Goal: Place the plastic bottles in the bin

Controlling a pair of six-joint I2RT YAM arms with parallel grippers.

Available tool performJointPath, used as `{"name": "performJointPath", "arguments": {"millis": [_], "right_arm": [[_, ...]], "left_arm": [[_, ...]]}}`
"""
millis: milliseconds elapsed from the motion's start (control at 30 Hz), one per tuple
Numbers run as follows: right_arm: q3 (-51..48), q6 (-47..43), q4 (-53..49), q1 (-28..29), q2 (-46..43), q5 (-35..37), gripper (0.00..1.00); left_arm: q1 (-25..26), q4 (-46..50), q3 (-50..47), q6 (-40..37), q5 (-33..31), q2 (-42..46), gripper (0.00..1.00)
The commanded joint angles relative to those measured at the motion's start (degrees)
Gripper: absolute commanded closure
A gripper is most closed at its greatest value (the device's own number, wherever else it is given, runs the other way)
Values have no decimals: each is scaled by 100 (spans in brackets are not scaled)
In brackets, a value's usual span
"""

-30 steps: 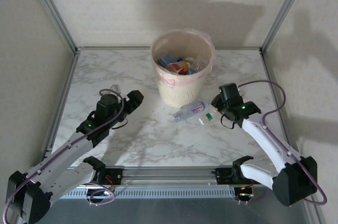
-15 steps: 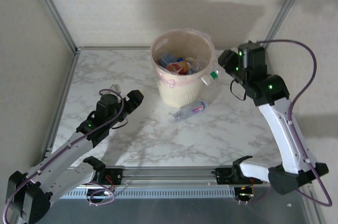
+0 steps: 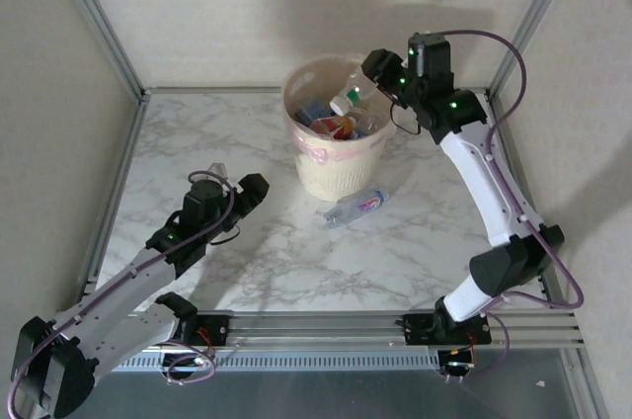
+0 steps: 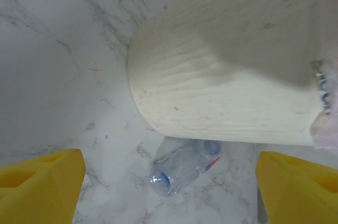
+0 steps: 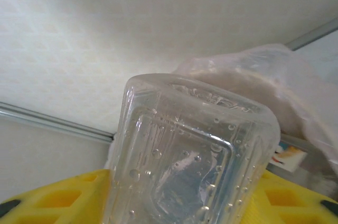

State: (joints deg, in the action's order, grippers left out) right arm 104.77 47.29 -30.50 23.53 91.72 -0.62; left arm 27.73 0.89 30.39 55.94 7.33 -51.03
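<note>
Clear white-capped plastic bottle, clamped in the right gripper, is tilting cap-down above the mouth of the round cream bin; left gripper is gaping wide.

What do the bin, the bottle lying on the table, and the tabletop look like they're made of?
Bin: likely matte cream plastic, its wall faintly ribbed. Bottle: thin clear plastic, see-through with glossy highlights. Tabletop: white marble look, grey veins; real stone or printed laminate, I cannot tell.
</note>
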Motion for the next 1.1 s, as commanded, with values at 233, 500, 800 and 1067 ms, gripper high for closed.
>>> {"name": "performJointPath", "arguments": {"millis": [233, 500, 800, 1067], "right_arm": [[758, 145, 715, 284, 847, -495, 20], [551, -72, 521, 293, 555, -95, 16], [-1398, -564, 73, 252, -1338, 1155, 16], [-4060, -31, -272, 43, -3241, 1495, 19]], "left_arm": [[668, -733, -379, 81, -115, -403, 12], [1209, -1079, -376, -426, -193, -922, 6], [1516, -1220, -242, -733, -349, -1344, 9], [1517, -1293, -366, -450, -513, -1149, 12]]}}
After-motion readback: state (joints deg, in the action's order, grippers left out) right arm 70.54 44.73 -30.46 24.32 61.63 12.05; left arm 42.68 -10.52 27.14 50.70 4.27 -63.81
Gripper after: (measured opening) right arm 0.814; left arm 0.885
